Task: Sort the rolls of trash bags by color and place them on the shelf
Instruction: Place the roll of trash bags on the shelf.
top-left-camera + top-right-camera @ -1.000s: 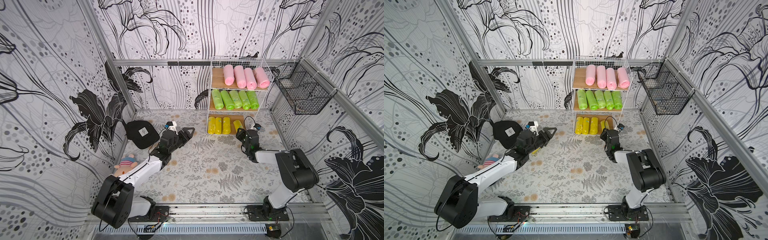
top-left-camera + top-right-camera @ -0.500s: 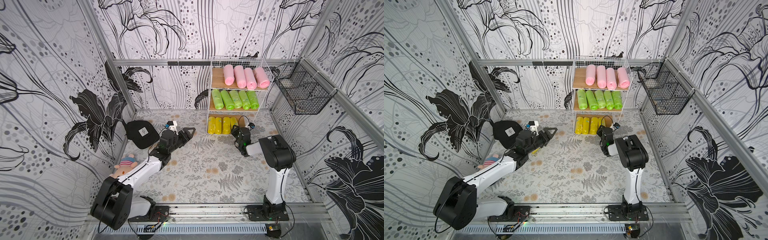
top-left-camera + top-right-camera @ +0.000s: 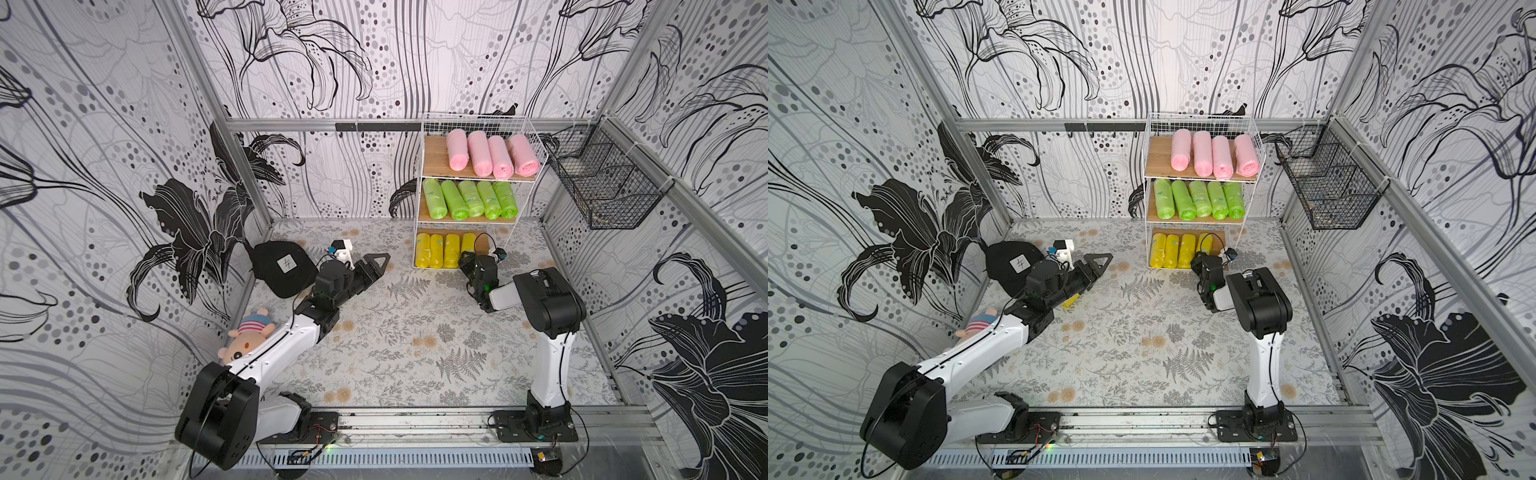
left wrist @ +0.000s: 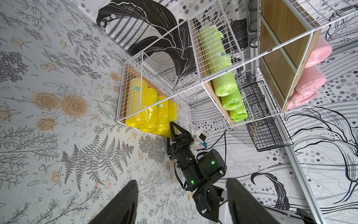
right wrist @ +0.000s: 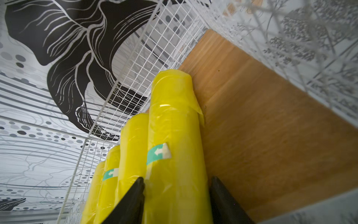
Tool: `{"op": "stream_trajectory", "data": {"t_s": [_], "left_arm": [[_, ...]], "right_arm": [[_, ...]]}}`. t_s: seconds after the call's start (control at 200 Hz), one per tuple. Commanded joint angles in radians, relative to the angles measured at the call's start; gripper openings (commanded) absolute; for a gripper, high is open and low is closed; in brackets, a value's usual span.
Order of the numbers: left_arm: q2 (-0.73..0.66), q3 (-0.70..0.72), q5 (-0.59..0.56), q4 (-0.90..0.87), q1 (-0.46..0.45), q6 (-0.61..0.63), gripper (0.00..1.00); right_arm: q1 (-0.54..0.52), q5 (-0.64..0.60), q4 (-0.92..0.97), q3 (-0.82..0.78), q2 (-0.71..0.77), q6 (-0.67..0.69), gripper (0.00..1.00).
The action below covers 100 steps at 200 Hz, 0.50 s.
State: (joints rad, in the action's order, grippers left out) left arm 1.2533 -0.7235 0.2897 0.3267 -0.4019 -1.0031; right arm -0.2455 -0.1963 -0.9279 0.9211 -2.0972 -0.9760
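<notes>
Apparently nearly done: the shelf (image 3: 434,154) holds color-sorted rolls (image 3: 469,199), right gripper (image 5: 176,178) jaws about half open around the fourth yellow roll (image 5: 174,120), left gripper (image 4: 181,180) jaws apart, empty.

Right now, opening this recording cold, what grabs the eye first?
The tall white wire-grid shelf against the back wall, its crinkly plastic rolls banded by colour: pink rolls on top, light green rolls in the middle, yellow rolls at the bottom. Next, the right pincer at that bottom tier, its fingers flanking the end yellow roll.
</notes>
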Motion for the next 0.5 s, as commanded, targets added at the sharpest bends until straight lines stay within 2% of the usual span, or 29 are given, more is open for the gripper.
{"op": "stream_trajectory", "data": {"t_s": [0.0, 0.175, 0.33, 0.496], "left_arm": [[-0.015, -0.021, 0.005, -0.028, 0.006, 0.044, 0.75], [-0.008, -0.032, 0.005, -0.100, 0.007, 0.103, 0.76], [0.007, -0.058, -0.007, -0.220, 0.008, 0.195, 0.78], [0.017, -0.100, -0.102, -0.416, 0.011, 0.354, 0.80]], "right_arm": [[-0.001, -0.022, 0.098, -0.004, 0.007, 0.020, 0.61], [-0.001, -0.037, 0.137, -0.010, 0.056, 0.053, 0.73], [-0.001, -0.057, 0.186, -0.018, 0.108, 0.079, 0.80], [-0.001, -0.084, 0.214, -0.056, 0.169, 0.112, 0.83]]}}
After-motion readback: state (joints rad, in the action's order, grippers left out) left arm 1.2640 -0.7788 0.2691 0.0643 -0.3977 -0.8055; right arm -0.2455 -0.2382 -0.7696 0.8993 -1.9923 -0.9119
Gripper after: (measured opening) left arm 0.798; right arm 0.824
